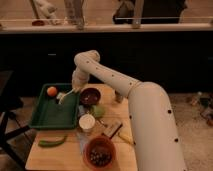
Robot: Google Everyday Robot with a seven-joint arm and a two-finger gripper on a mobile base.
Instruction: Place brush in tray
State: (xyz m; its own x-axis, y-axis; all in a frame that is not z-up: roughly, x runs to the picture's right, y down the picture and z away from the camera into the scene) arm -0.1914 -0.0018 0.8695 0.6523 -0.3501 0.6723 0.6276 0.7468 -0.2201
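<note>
While over tray, gripper with brush.

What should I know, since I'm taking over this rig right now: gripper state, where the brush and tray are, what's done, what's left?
Gripper: above the green tray's right side, at the brush's upper end; grip not discernible.
Brush: slanted over the tray's inside, right of a round orange object; resting or held, unclear.
Tray: on the wooden table's left side.
Done: brush is at the tray.
Left: probably confirm it lies inside, release, withdraw the arm.
</note>
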